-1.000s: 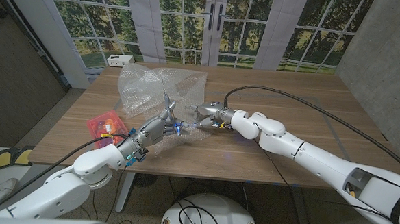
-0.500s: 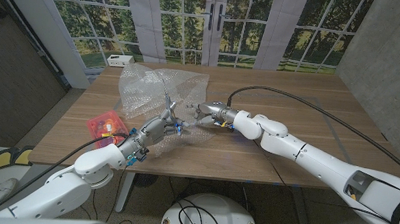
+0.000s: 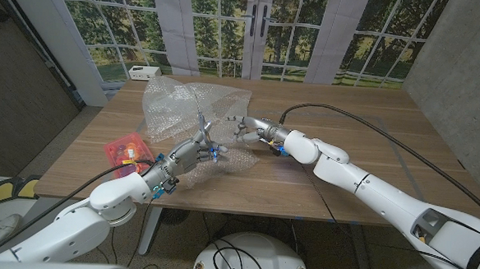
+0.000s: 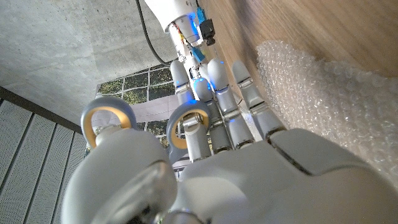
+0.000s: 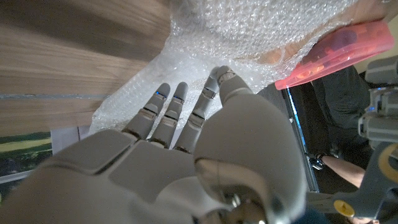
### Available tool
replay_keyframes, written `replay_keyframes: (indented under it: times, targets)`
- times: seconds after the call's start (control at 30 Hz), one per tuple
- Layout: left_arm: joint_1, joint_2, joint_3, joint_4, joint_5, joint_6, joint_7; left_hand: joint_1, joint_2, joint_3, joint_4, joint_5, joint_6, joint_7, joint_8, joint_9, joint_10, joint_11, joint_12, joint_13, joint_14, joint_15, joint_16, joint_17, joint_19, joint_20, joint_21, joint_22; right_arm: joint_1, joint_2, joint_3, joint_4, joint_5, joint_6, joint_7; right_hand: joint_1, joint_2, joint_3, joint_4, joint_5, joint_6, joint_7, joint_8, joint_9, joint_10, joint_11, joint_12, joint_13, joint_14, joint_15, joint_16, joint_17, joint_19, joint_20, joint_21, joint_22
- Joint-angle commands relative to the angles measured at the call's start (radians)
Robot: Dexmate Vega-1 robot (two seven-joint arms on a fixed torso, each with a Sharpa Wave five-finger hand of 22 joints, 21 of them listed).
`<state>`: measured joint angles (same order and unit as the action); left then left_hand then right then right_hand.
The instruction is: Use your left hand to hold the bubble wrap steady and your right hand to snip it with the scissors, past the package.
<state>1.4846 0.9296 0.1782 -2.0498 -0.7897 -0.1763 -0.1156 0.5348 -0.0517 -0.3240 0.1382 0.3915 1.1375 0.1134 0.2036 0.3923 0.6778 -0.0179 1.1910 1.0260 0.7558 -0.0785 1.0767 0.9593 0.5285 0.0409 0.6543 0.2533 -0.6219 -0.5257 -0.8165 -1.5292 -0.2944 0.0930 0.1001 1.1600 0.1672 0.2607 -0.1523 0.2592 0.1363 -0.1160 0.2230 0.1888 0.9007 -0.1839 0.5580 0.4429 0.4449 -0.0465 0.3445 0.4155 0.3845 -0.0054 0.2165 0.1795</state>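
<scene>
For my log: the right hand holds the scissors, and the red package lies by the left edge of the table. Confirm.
Wrong hand: the left hand holds the scissors, as the left wrist view shows. The red package does lie by the left edge of the table.

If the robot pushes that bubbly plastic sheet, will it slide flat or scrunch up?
Probably scrunch: the bubble wrap already stands in crumpled folds on the table. It looks thin and see-through, so likely light and floppy.

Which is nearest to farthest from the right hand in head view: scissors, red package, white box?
From the right hand:
1. scissors, just to its left, held by the left hand.
2. red package, near the table's left edge.
3. white box, at the far left corner.
</scene>
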Motion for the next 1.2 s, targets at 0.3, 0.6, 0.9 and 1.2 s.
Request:
replay_keyframes:
  times: [0.3, 0.6, 0.9, 1.2]
  targets:
    - [-0.021, 0.002, 0.007, 0.003, -0.005, 0.020, 0.004, 0.002, 0.012, -0.006, 0.001, -0.006, -0.021, 0.058, 0.006, 0.002, 0.051, -0.054, 0.003, 0.003, 0.003, -0.006, 0.006, 0.003, 0.005, 0.000, 0.002, 0.004, -0.034, 0.014, 0.061, -0.009, 0.215, 0.000, -0.036, 0.024, -0.003, 0.008, -0.007, 0.020, 0.020, 0.001, -0.009, 0.003, 0.029, -0.013, 0.055, 0.035, 0.046, -0.191, 0.026, 0.022, 0.019, 0.017, 0.010, 0.004]
    - [-0.029, 0.000, 0.010, 0.009, -0.004, 0.017, 0.002, 0.002, 0.013, -0.006, 0.001, -0.007, -0.019, 0.060, 0.005, 0.001, 0.054, -0.052, 0.004, 0.001, 0.004, -0.007, 0.006, 0.001, 0.005, -0.001, 0.001, 0.003, -0.049, 0.025, 0.082, -0.018, 0.284, -0.002, -0.049, 0.033, -0.008, 0.010, -0.009, 0.034, 0.038, -0.003, -0.008, 0.005, 0.029, -0.012, 0.068, 0.045, 0.060, -0.191, 0.031, 0.033, 0.023, 0.022, 0.011, 0.006]
    - [-0.032, 0.005, 0.008, 0.007, -0.006, 0.025, 0.005, 0.001, 0.014, -0.006, 0.001, -0.008, -0.021, 0.059, 0.005, 0.002, 0.054, -0.052, 0.006, 0.003, 0.005, -0.008, 0.008, -0.001, 0.003, 0.003, 0.002, 0.007, -0.078, 0.040, 0.105, -0.039, 0.319, -0.014, -0.120, 0.048, -0.011, 0.012, -0.009, 0.064, 0.111, -0.008, 0.005, 0.008, 0.015, -0.008, 0.094, 0.066, 0.102, -0.192, 0.049, 0.063, 0.044, 0.026, 0.021, 0.010]
    - [-0.039, 0.007, 0.010, 0.006, -0.006, 0.031, 0.005, 0.001, 0.015, -0.006, 0.001, -0.009, -0.021, 0.058, 0.005, 0.002, 0.053, -0.052, 0.009, 0.007, 0.004, -0.007, 0.008, -0.001, 0.003, 0.004, 0.003, 0.007, -0.087, 0.038, 0.100, -0.057, 0.266, -0.006, -0.189, 0.061, -0.016, 0.013, -0.011, 0.085, 0.131, -0.017, 0.001, 0.010, 0.008, -0.002, 0.113, 0.079, 0.130, -0.192, 0.060, 0.083, 0.056, 0.024, 0.027, 0.012]
